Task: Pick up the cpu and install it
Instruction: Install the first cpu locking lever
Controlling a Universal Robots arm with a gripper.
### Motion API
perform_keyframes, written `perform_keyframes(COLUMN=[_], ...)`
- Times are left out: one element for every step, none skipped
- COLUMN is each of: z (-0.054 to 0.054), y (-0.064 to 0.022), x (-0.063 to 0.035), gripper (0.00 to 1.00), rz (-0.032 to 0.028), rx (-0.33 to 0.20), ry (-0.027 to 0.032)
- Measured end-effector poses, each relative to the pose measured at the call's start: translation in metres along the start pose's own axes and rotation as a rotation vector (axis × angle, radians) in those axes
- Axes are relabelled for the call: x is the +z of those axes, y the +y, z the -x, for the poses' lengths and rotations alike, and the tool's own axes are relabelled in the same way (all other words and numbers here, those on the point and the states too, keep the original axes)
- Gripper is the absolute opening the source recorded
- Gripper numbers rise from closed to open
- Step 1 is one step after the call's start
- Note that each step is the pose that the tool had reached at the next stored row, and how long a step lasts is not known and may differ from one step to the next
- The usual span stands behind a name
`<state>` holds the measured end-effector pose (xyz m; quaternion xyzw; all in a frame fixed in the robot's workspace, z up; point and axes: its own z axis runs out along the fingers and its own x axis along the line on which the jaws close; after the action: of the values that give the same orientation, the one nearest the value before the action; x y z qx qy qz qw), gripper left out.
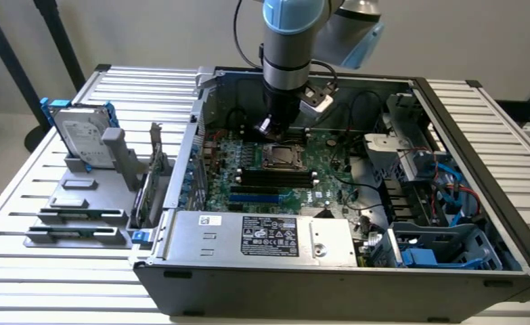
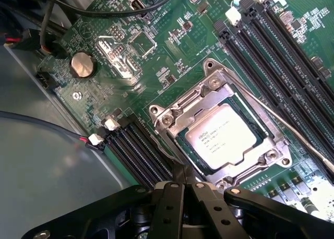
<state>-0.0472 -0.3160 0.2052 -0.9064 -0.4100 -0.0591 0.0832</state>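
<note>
One cpu (image 2: 223, 137) sits in one socket (image 2: 195, 100).

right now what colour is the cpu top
Dull silver with small dark print; the cpu shows best in the wrist view.

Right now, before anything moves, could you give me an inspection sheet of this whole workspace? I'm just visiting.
Surface: white slatted table carrying an open computer case.
Job's things: cpu lies in the motherboard socket, metal frame around it.
Clutter: hard drive with blue brackets standing in a grey holder, at the exterior view's left.
Gripper: gripper shut, empty, poised just beside the cpu.
Cables: black cables and blue cables inside the case.
Surroundings: pale wall, dark stand legs behind the table.
</note>
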Motion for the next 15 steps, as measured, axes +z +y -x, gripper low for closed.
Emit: perform_keyframes(z=[0.0000, 0.0001, 0.0004, 0.0010, 0.0017, 0.0026, 0.0033, 0.0037, 0.0038, 0.0038, 0.0038, 0.0039, 0.0039, 0.0038, 0.0037], y=[0.0000, -0.0001, -0.0004, -0.0010, -0.0019, -0.0029, -0.0037, -0.0042, -0.0043, -0.0043, -0.0043, -0.0044, -0.0044, -0.0044, -0.0046], x=[0.0000, 0.0001, 0.0001, 0.0001, 0.0000, -0.0001, -0.0001, -0.0002, -0.0002, -0.0002, -0.0002, -0.0002, -0.0002, -0.0001, -0.0001], gripper=[0.11, 0.11, 0.11, 0.11, 0.11, 0.11, 0.11, 0.11, 0.11, 0.11, 0.11, 0.11, 0.11, 0.11, 0.11], rz=[0.0000, 0.0000, -0.0001, -0.0003, -0.0005, -0.0007, -0.0010, -0.0011, -0.0013, -0.0015, -0.0016, -0.0018, -0.0018, -0.0019, -0.0019], rx=[0.000, 0.000, 0.000, 0.000, 0.000, 0.000, 0.000, 0.000, 0.000, 0.000, 0.000, 0.000, 0.000, 0.000, 0.000], ry=[0.0002, 0.0004, 0.0006, 0.0007, 0.0009, 0.0010, 0.0013, 0.0014, 0.0014, 0.0017, 0.0019, 0.0022, 0.0022, 0.0023, 0.0022])
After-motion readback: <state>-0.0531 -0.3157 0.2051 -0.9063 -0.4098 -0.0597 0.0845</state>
